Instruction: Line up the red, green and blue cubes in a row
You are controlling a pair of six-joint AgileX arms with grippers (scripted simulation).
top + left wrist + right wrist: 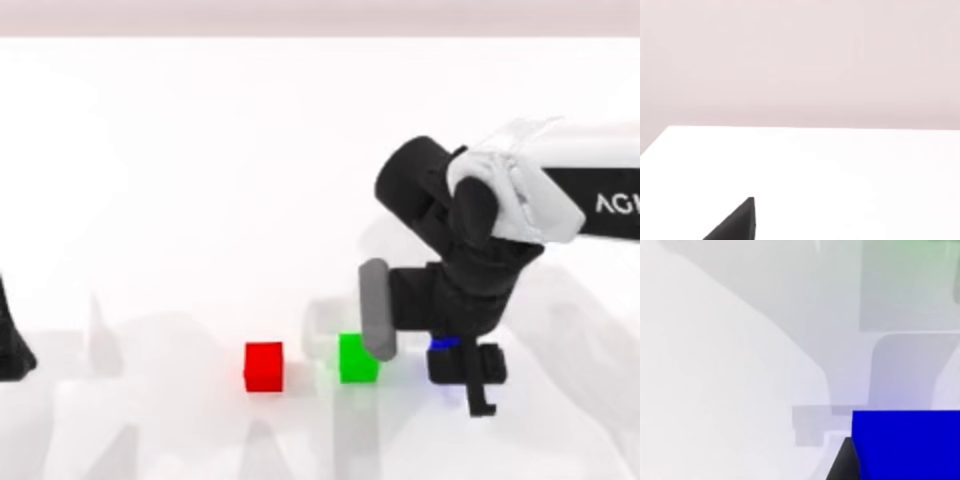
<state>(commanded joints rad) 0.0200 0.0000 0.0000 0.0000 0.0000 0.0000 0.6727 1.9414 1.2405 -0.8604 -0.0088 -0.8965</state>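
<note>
The red cube (264,366) and the green cube (357,358) rest side by side on the white table (200,180) near its front, with a gap between them. To the right of the green cube only a sliver of the blue cube (443,344) shows beneath my right gripper (456,362), which is low over it. The right wrist view shows the blue cube (905,445) large, with one dark finger (844,465) pressed against its side. My left gripper (10,350) is parked at the table's far left edge, open, with one fingertip (737,222) over bare table.
A grey part of the right arm (377,310) hangs just above and beside the green cube. The right arm's white forearm (560,190) reaches in from the right edge.
</note>
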